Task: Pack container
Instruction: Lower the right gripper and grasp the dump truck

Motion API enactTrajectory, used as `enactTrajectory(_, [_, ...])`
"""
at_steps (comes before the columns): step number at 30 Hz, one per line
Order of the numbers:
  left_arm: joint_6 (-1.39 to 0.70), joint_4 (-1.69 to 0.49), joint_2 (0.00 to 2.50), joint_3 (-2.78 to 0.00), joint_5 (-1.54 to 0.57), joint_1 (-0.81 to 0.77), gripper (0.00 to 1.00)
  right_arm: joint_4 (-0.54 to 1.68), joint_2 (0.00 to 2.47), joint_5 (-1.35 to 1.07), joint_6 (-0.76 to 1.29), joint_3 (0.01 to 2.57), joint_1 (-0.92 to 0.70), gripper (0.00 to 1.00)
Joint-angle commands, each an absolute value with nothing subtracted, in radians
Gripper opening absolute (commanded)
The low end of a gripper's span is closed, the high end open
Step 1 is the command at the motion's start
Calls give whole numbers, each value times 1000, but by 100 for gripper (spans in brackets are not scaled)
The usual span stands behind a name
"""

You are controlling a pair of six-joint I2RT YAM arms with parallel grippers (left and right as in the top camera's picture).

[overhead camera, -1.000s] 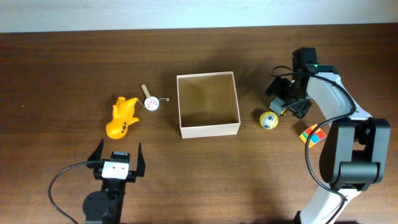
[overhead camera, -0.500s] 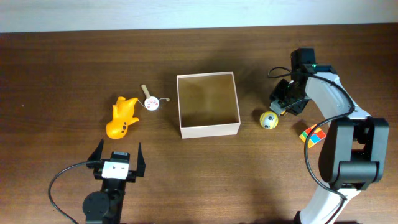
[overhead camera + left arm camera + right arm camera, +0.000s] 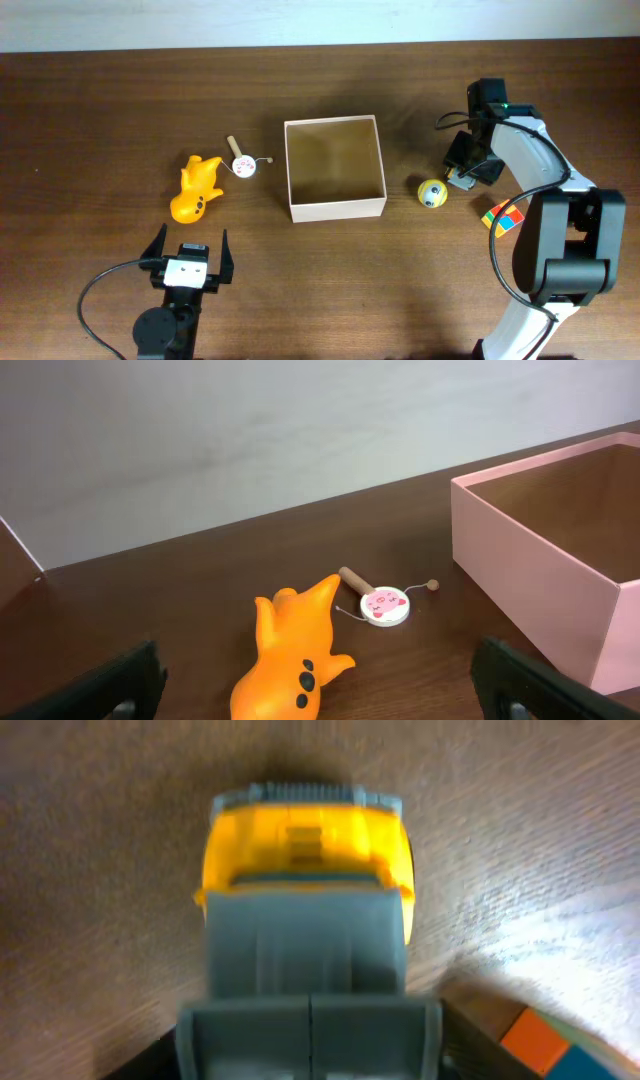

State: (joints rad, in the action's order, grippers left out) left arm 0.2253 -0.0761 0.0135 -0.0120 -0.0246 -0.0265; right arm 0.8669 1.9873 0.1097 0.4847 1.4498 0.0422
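You are looking at the square open-top cardboard box with pale walls [image 3: 335,207], which is sitting at the centre of the dark brown wooden table [image 3: 100,100]. Your right gripper [image 3: 466,172] is hanging at the box's 3 o'clock, close to a yellow and grey plastic toy truck [image 3: 305,870]; you cannot tell whether it is clenching. A small yellow ball [image 3: 431,193] is lying between box and gripper. Your left gripper [image 3: 190,247] is resting at the box's 7 o'clock, released, fingers spread wide. An orange plastic animal [image 3: 197,187] is lying at the box's 9 o'clock.
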Motion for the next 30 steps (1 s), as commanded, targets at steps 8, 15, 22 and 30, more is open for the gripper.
enactTrajectory(8, [241,-83,6,-9,-22,-22,99,845,2003,139,259,1458,37,67])
enactTrajectory(15, [241,-83,6,-9,-22,-22,99,848,2003,78,266,1458,37,43])
enactTrajectory(22, [241,-83,6,-9,-22,-22,99,849,2003,57,266,1458,37,44])
enactTrajectory(30, [241,-83,6,-9,-22,-22,99,852,1998,56,265,1459,37,43])
